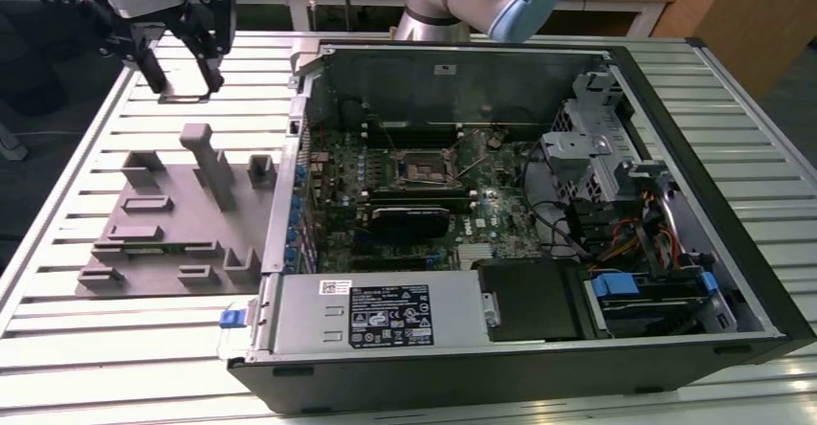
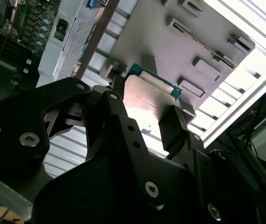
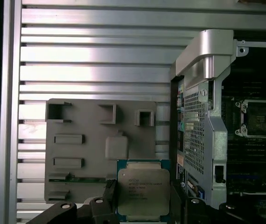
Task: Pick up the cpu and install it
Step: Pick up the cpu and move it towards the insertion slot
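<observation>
Pincer (image 2: 147, 103) around level cpu (image 3: 143, 191), lid up

We see the cpu (image 2: 147, 95) clamped between the black jaws of the gripper (image 2: 146, 108), with the grey fixture tray (image 2: 203, 42) behind it on the slatted tabletop (image 2: 245, 93).
</observation>
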{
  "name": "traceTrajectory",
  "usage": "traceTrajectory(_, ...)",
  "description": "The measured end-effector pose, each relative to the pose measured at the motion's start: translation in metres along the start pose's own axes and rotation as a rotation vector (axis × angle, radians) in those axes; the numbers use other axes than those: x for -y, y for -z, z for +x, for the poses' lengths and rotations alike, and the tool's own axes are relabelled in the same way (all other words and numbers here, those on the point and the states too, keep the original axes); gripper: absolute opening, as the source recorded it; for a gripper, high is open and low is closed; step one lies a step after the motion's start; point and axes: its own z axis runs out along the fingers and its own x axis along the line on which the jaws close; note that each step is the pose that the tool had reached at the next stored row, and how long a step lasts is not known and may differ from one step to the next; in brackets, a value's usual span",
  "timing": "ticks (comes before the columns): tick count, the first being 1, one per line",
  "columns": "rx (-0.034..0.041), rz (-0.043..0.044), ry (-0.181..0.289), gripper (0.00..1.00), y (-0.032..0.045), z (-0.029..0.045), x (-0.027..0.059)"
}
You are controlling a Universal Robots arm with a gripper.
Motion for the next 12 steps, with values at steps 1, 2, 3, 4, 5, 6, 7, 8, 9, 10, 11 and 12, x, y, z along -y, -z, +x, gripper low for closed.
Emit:
traceTrajectory(1, -0.0001, 0.0, 0.0, 0.54, 0.0, -0.0016, 0.0)
traceTrajectory(2, 0.0, 0.0, 0.0, 0.54, -0.0001, -0.0031, 0.0)
traceTrajectory(3, 0.0001, -0.0001, 0.0, 0.54, -0.0001, -0.0046, -0.0001)
traceTrajectory(4, 0.0, -0.0001, 0.0, 0.54, -0.0002, -0.0061, -0.0001)
traceTrajectory(5, 0.0, -0.0001, 0.0, 0.54, -0.0002, -0.0076, -0.0001)
traceTrajectory(6, 0.0, -0.0001, 0.0, 0.54, -0.0003, -0.0092, -0.0001)
traceTrajectory(7, 0.0, -0.0001, 0.0, 0.54, -0.0003, -0.011, -0.0002)
traceTrajectory(8, 0.0, -0.0002, 0.0, 0.54, -0.0003, -0.0125, -0.0002)
traceTrajectory(9, 0.0, -0.0001, 0.0, 0.54, -0.0004, -0.0141, -0.0002)
traceTrajectory(10, 0.0, -0.0001, 0.0, 0.54, -0.0004, -0.0156, -0.0002)
traceTrajectory(11, 0.0001, -0.0001, 0.0, 0.54, -0.0005, -0.017, -0.0002)
traceTrajectory(12, 0.0, -0.0001, 0.0, 0.54, -0.0005, -0.0185, -0.0003)
